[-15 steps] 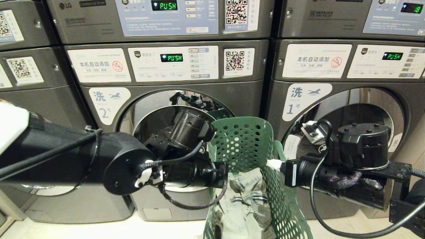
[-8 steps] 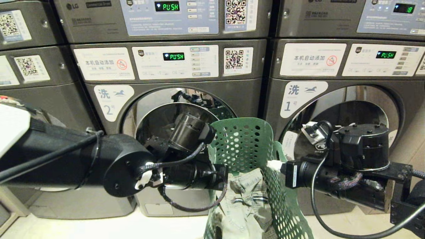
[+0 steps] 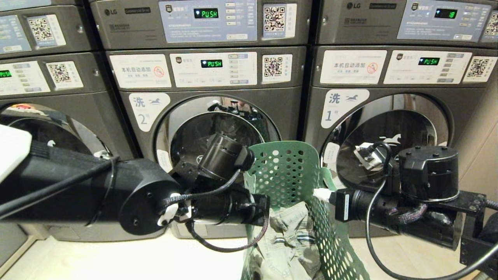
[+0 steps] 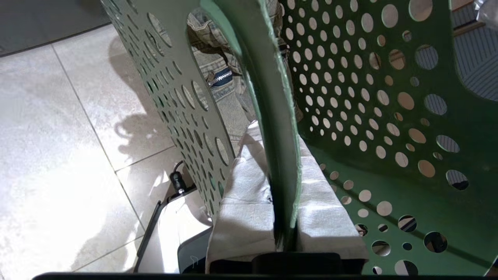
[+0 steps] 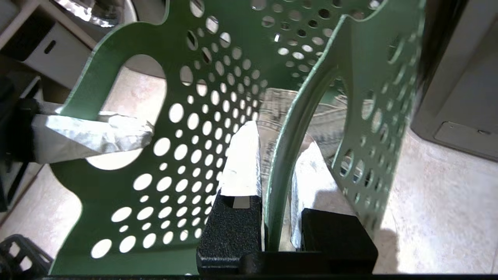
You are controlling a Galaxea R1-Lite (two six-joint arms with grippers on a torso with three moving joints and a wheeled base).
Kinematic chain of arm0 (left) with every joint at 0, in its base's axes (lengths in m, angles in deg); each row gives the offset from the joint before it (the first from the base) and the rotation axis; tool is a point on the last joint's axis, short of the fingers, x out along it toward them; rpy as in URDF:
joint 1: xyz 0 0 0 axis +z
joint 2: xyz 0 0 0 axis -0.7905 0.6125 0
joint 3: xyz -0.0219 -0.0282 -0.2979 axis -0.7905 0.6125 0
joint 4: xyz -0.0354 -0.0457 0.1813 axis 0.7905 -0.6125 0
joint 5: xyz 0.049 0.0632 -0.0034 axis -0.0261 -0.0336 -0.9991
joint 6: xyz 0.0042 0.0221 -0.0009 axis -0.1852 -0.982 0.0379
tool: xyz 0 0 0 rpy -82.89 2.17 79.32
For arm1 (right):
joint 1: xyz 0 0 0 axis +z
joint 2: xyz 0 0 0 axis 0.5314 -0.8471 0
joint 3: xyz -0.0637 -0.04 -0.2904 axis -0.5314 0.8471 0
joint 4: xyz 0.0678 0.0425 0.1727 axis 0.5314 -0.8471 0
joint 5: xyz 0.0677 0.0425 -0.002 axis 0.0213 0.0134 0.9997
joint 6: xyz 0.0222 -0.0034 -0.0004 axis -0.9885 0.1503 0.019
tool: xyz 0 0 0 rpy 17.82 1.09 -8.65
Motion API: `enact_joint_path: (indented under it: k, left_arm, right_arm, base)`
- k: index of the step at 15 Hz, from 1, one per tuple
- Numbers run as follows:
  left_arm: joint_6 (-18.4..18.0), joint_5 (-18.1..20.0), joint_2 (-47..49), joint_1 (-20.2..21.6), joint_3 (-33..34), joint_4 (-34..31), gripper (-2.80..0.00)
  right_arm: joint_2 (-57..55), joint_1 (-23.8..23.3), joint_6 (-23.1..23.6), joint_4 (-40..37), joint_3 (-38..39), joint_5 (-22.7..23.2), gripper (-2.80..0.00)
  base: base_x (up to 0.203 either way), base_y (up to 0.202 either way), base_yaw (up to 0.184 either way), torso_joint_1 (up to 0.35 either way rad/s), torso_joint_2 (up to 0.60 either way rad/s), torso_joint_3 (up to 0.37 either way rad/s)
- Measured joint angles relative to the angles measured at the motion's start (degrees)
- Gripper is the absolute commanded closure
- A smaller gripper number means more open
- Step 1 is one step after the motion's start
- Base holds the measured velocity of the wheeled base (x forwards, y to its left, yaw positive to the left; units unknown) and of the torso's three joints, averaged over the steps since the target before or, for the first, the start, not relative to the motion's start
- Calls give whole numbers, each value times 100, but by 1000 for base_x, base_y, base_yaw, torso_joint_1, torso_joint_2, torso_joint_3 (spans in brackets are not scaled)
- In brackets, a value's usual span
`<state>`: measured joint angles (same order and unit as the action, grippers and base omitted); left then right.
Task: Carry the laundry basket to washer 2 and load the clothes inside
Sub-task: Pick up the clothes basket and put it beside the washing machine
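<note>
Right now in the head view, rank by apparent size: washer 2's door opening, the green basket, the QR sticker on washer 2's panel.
1. Washer 2's door opening and the green basket: they look alike; the basket is nearer, cropped and partly hidden, so no ranking.
2. QR sticker, clearly smallest.

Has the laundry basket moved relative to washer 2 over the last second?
Yes. The green laundry basket keeps its place in the head view while the washers shrink and more of them shows, so, carried with the robot, it has apparently drawn back from washer 2.
</note>
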<state>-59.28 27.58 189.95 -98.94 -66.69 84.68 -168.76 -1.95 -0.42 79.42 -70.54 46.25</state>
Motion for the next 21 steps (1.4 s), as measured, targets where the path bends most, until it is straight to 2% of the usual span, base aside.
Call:
enact_joint_path:
  k: [8, 12, 14, 17, 21]
  left_arm:
    - [0, 6, 17, -26, 0, 24, 0]
    - [-9, 43, 199, -28, -137, 43, 0]
    - [-13, 43, 358, -33, -251, 46, 0]
    - [-11, 50, 574, -130, -371, 197, 0]
    - [-24, 118, 976, -263, -665, 484, 0]
  right_arm:
    - [2, -3, 8, -4, -9, -17, 0]
    - [0, -11, 31, -9, 40, -257, 0]
    - [-6, -39, 216, -22, 60, -343, 0]
    - [-44, -101, 483, -26, 121, -744, 0]
    - [-110, -418, 505, -48, 202, -786, 0]
  base:
    - [0, 0, 0, 1, 1, -40]
    - [0, 0, 0, 4, 2, -186]
    - [0, 0, 0, 1, 5, -195]
    - [0, 0, 0, 7, 5, -195]
    - [0, 0, 0, 4, 2, -200]
